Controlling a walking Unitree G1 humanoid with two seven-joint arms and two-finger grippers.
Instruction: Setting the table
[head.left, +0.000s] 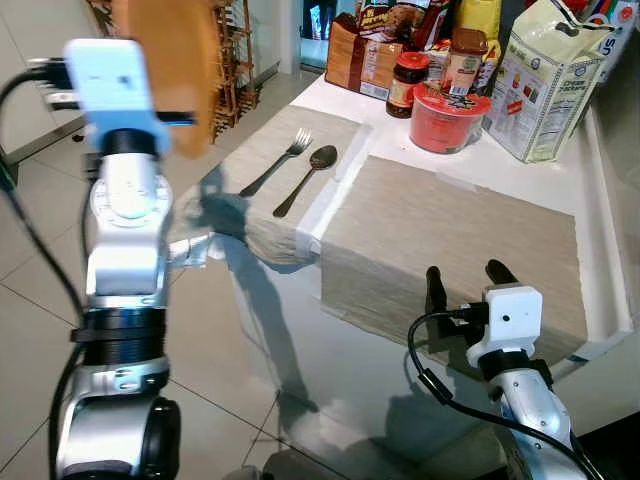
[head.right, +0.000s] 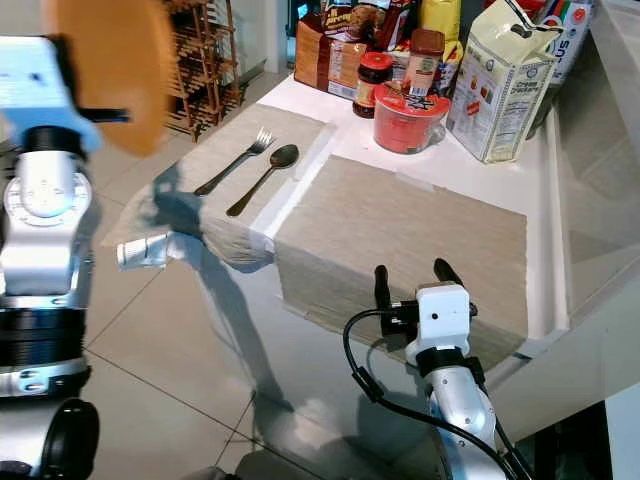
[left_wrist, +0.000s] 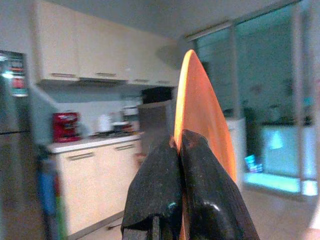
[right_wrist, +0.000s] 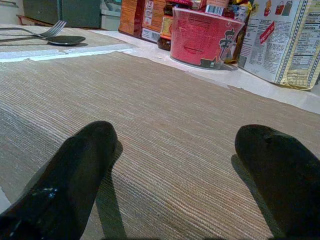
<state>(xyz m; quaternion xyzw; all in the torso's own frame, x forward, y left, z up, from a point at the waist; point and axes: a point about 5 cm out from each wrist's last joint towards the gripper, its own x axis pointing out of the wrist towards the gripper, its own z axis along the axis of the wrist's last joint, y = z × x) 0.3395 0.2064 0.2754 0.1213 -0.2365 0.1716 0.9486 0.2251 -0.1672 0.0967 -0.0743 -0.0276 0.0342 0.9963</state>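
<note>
My left gripper (left_wrist: 180, 145) is raised high at the left, shut on the rim of an orange plate (head.left: 170, 70), which stands on edge in the air left of the table. A fork (head.left: 280, 160) and a spoon (head.left: 310, 175) lie side by side on the far beige placemat (head.left: 265, 200). The near beige placemat (head.left: 450, 240) is bare. My right gripper (head.left: 467, 280) rests open at this mat's near edge, with nothing between its fingers (right_wrist: 80, 170).
At the back of the white table (head.left: 390, 135) stand a red noodle cup (head.left: 448, 120), jars (head.left: 410, 82), a brown box (head.left: 358, 55) and a white paper bag (head.left: 545, 85). A wooden rack (head.left: 232, 60) stands on the tiled floor (head.left: 40, 210) to the left.
</note>
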